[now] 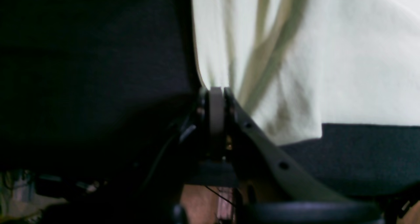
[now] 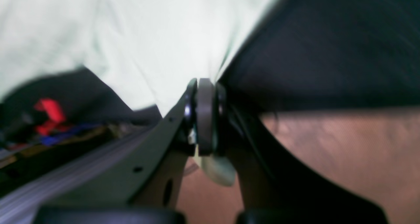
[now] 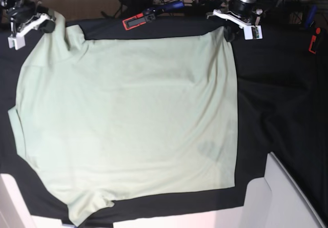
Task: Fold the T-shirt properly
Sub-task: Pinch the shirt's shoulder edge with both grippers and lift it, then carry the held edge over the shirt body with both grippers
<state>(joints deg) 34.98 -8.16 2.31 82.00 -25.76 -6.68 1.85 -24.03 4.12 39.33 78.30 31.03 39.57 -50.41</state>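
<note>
Grippers pinching shirt corners

Left gripper (image 1: 216, 96) is clamping the T-shirt (image 3: 128, 115) at its one o'clock corner, jaws pressed tight on fabric. Right gripper (image 2: 203, 86) is pinching the eleven o'clock corner likewise. Shirt is lying spread flat across the black cloth (image 3: 277, 100), filling the middle.

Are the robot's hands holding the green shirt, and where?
Yes. The left gripper and the right gripper each pinch the T-shirt at a far-edge corner.
</note>
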